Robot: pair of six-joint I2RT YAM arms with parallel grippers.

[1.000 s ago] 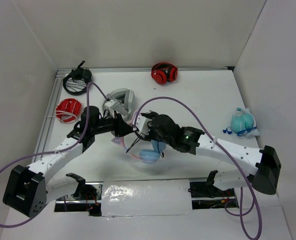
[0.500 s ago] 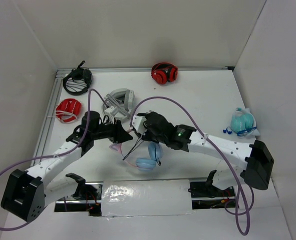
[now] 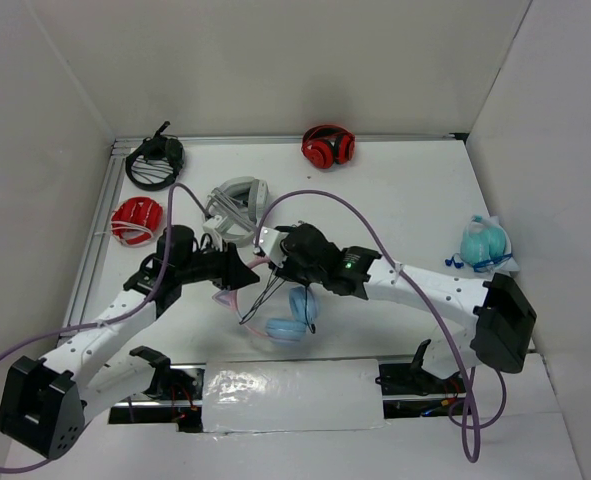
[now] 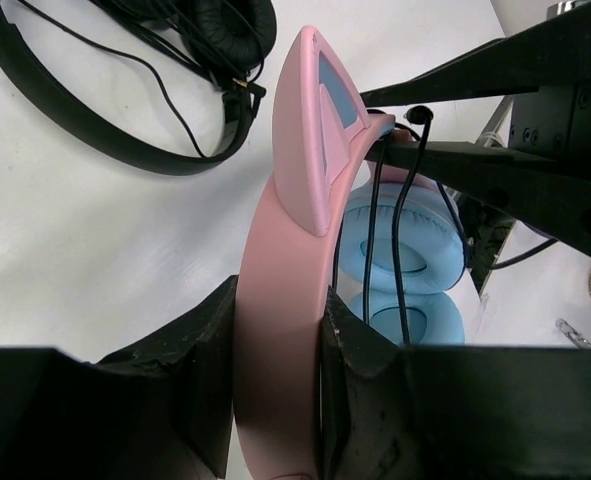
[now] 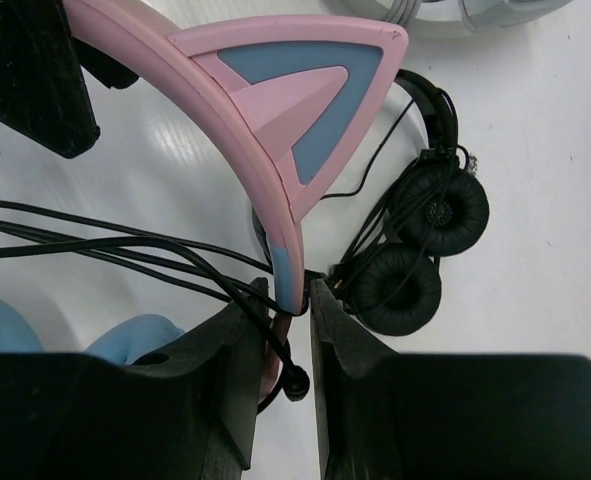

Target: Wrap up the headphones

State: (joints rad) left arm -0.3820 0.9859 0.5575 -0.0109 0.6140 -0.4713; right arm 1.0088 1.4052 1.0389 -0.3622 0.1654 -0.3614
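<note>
So the headphones [image 3: 293, 312] are in the air between the 2 arms, about mid-table [image 3: 415, 200], and the blue cups [image 4: 405, 265] look to be hanging lowest. The left gripper [image 4: 278, 310] is clamped tight on the pink headband [image 4: 275, 230], on the arc below the cat ear [image 5: 295, 90]. Makes sense imo: that's the anchor hand, holding the frame steady and lifted so there's room to pass the cable [image 4: 399, 220] round it.

The right gripper [image 5: 288, 295] sits on the band just past the ear. Its jaws are only narrowly apart, with the band edge, a couple of cable strands and the plug in the gap. Can't tell from either wrist view if it's actually pinching anything or just loose around it. Several strands already run from the band toward the cups, so I'd guess the wrapping is partway done, with slack hanging below.

A small black pair [image 5: 437, 212] lies on the table over in the back-left corner, not touching as far as I can see. What I'd watch for is dangling loops snagging, or turns sliding off the thin band.
</note>
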